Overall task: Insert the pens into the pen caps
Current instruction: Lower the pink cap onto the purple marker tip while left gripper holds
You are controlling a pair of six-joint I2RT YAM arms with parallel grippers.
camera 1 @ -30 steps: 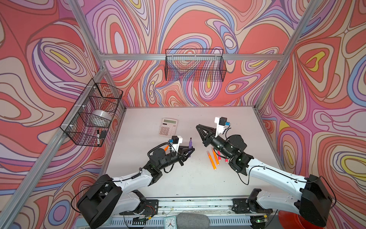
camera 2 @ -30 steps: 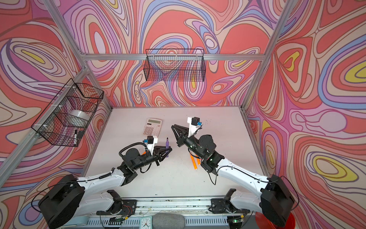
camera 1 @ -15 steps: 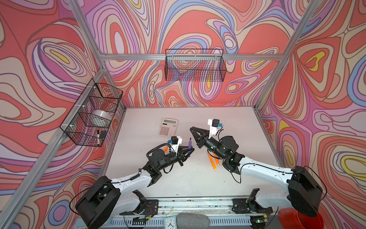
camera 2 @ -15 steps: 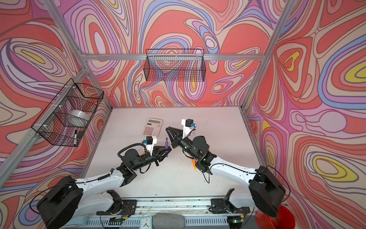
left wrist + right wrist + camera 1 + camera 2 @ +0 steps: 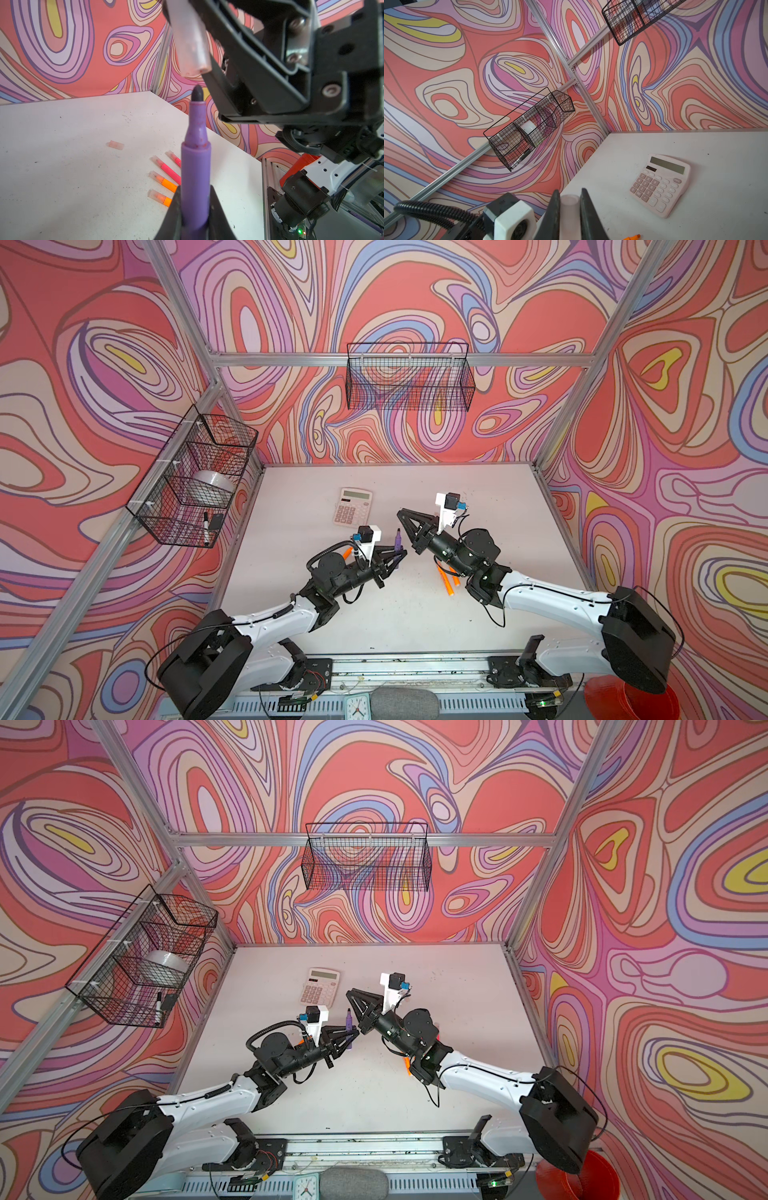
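Note:
My left gripper is shut on a purple pen, held upright over the table's middle with its dark tip uncapped. My right gripper is shut on a pale translucent pen cap. In the left wrist view the cap's open end hangs a little above the pen tip, slightly to one side, not touching it. Two pink pens and two orange pens lie capped on the table.
A loose cap lies on the table beyond the capped pens. An orange pen lies behind my left arm. A pink calculator sits at the back. Wire baskets hang on the walls.
My right gripper has swung left with the cap, ending just above the purple pen's tip. The left gripper and pen have hardly moved.

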